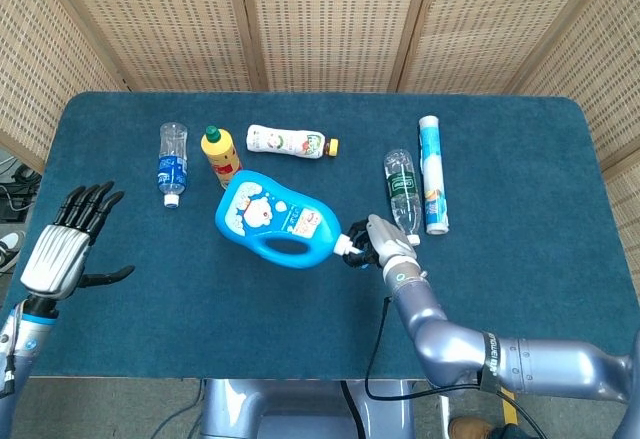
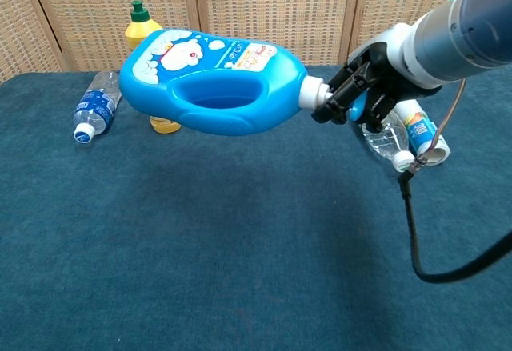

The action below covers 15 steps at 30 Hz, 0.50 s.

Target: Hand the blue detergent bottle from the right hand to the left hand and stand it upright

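Your right hand (image 2: pixel 358 93) has the detergent bottle (image 2: pixel 210 80) pinched by its white cap, held sideways in the air, body sticking out to its left. Your left hand (image 1: pixel 66 244) sits well apart, fingers spread, holding nothing.

no legible text, blue detergent bottle (image 2: pixel 212 79) label unreadable
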Tool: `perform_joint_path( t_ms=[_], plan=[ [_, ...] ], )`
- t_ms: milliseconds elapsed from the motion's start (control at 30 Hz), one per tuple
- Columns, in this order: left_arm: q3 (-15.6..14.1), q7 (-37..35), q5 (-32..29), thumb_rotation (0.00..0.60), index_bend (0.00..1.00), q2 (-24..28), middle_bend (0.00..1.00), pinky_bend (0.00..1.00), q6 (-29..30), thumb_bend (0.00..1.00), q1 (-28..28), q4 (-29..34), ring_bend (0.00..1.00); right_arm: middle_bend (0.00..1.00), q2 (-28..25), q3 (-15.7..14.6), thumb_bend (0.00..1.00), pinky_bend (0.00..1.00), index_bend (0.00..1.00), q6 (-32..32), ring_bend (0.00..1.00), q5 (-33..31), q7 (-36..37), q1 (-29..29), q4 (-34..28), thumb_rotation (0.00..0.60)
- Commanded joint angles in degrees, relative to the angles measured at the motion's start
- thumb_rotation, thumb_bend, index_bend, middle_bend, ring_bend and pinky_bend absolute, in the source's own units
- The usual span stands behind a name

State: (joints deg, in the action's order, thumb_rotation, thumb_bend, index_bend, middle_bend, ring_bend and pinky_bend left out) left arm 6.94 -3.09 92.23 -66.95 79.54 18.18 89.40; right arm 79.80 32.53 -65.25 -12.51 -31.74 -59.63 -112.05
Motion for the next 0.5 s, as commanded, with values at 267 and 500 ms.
perform_joint_path(
  t_ms=[267,500],
  plan=[
    [3.2,4.8,13.5,0.600,0.19,-13.4,0.05,0.13,5.8,0.00,10.3,-12.4,0.05,0.82,1.7,1.0,0.82,0.80,0.73,0.1,0.86,-4.9,0.4,-3.0,2.7,0.600],
    [2.4,9.4,18.4,0.600,0.16,-18.9,0.03,0.12,5.2,0.00,15.1,-18.7,0.03,0.82,1.8,3.0,0.84,0.81,0.73,1.7,0.86,-8.9,1.3,-3.7,5.0,0.600]
  ],
)
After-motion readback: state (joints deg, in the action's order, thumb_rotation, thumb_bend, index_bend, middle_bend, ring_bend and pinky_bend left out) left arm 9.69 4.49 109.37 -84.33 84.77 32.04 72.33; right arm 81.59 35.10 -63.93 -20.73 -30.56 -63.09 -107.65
